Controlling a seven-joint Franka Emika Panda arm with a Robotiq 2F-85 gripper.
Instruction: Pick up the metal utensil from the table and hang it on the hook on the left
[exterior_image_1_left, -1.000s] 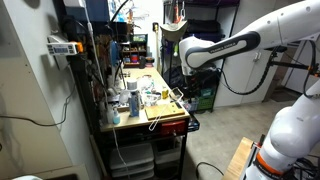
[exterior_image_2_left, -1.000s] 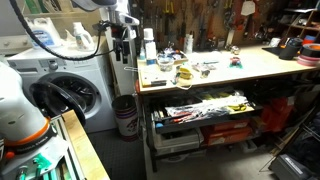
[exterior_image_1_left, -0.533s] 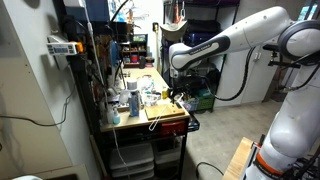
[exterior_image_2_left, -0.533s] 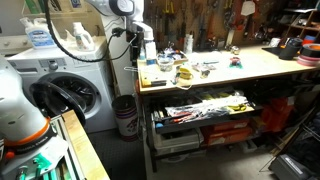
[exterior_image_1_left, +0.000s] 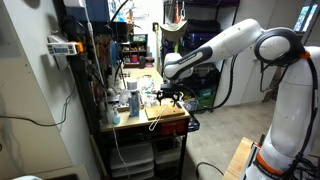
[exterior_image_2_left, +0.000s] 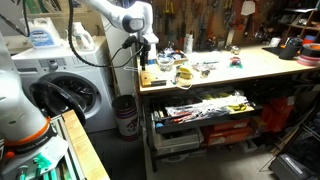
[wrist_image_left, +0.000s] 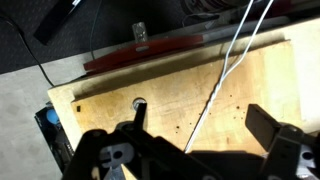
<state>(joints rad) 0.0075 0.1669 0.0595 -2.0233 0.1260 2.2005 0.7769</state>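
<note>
The metal utensil (wrist_image_left: 222, 82) is a thin silvery wire rod. It lies at a slant on the tan board (wrist_image_left: 120, 85) at the front end of the table (exterior_image_1_left: 178, 125); its upper end forks toward the frame's top. In an exterior view it shows as a pale line (exterior_image_1_left: 157, 117). My gripper (wrist_image_left: 200, 135) is open and empty above the board, and the rod runs between its two dark fingers. The gripper also shows in both exterior views (exterior_image_1_left: 172, 96) (exterior_image_2_left: 143, 60), low over the bench end. I cannot make out a hook.
Bottles and a cup (exterior_image_1_left: 130, 100) stand on the bench beside the board. Small clutter (exterior_image_2_left: 190, 70) covers the bench middle. A tool drawer (exterior_image_2_left: 205, 105) stands open below. A washing machine (exterior_image_2_left: 70, 95) and a bucket (exterior_image_2_left: 125, 115) stand beside the bench.
My arm has swung from beside the bench to over its front end, and the gripper has come down toward the tan board. The utensil has not moved.
</note>
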